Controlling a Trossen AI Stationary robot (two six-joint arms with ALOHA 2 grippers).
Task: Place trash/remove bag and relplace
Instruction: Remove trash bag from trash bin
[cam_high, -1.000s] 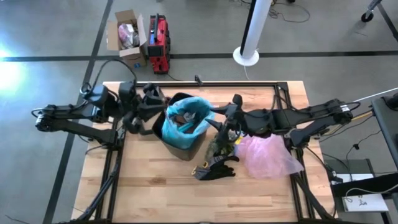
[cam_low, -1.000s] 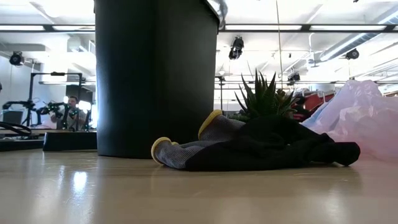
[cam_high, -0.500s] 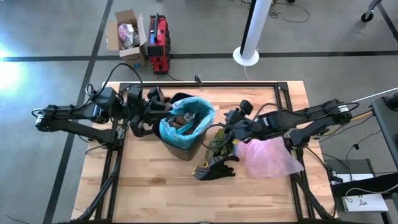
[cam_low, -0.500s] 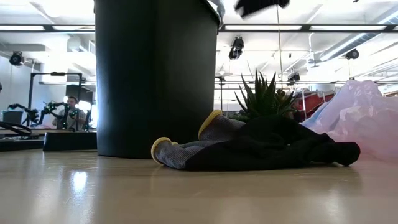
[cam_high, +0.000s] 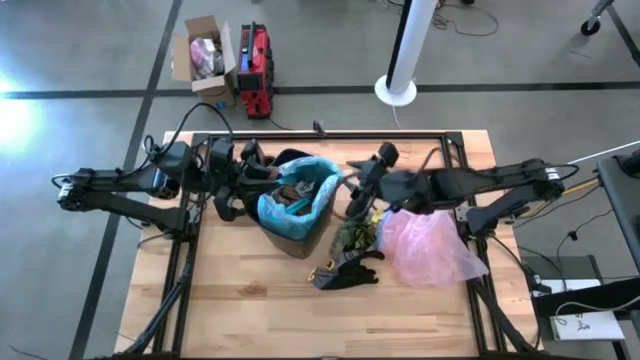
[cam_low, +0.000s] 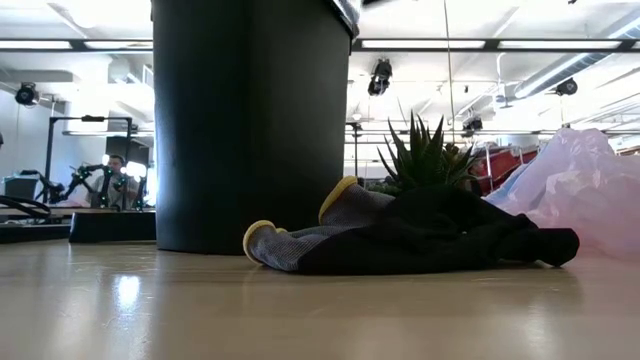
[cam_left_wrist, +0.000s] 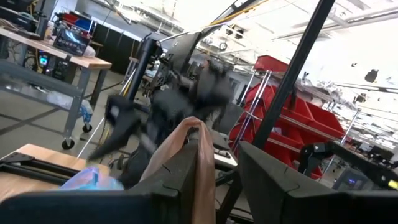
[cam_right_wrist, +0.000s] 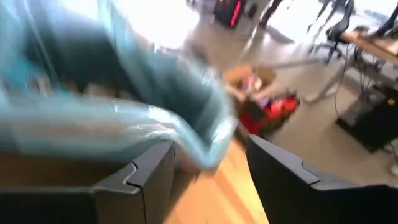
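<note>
A black bin (cam_high: 296, 232) stands mid-table, lined with the teal-blue bag (cam_high: 300, 195), and brown trash (cam_high: 292, 192) lies inside it. At the bin's left rim my left gripper (cam_high: 262, 172) is shut on a piece of brown paper trash (cam_left_wrist: 188, 158). My right gripper (cam_high: 352, 195) is open at the bin's right rim, slanting down. The bag's rim (cam_right_wrist: 186, 134) lies just ahead of its fingers, and I cannot tell whether they touch it. In the low view the bin (cam_low: 250, 120) rests on its base on the table. My left gripper pinches the brown paper piece (cam_left_wrist: 198, 163) between its two fingers. It comes about level from the table's left. The paper sticks out past the fingertips, clear of the table, at the bin's left rim.
Right of the bin lie a green plant tuft (cam_high: 355, 235), a black-and-yellow glove (cam_high: 345, 270) and a pink plastic bag (cam_high: 430, 245). A black frame (cam_high: 320, 135) runs round the table. The near half of the table (cam_high: 300, 320) is bare wood.
My left gripper has moved a little toward the bin with the brown paper. My right gripper has swung from over the plant toward the bin's right rim and tipped downward. It showed at the top of the low view half a second ago and has since nearly left it.
</note>
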